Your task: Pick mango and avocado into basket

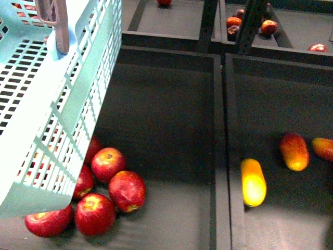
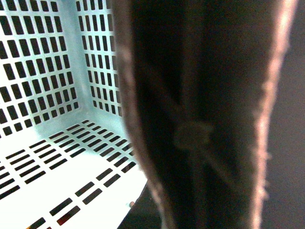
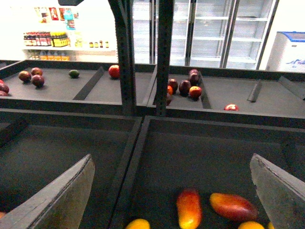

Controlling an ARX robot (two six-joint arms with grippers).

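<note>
The turquoise basket [image 1: 47, 104] hangs tilted at the upper left of the front view, over red apples. My left gripper is shut on its brown handle [image 1: 58, 28]. That handle [image 2: 200, 119] fills the left wrist view and hides the fingers, with the basket's slotted floor [image 2: 52, 176] behind it. A red-orange mango [image 1: 294, 151] lies in the right bin, with a second one [image 1: 323, 148] at the frame edge. My right gripper [image 3: 171, 156] is open above the mangoes [image 3: 189, 208] [image 3: 233, 206], holding nothing. A small dark green avocado [image 3: 74, 73] lies in a far back bin.
Several red apples [image 1: 109, 164] lie in the left bin under the basket. A slim yellow fruit [image 1: 253, 182] lies by the dark divider wall [image 1: 223, 156] between the bins. Upright shelf posts [image 3: 126, 57] and back bins holding red and dark fruit [image 3: 190, 88] stand beyond.
</note>
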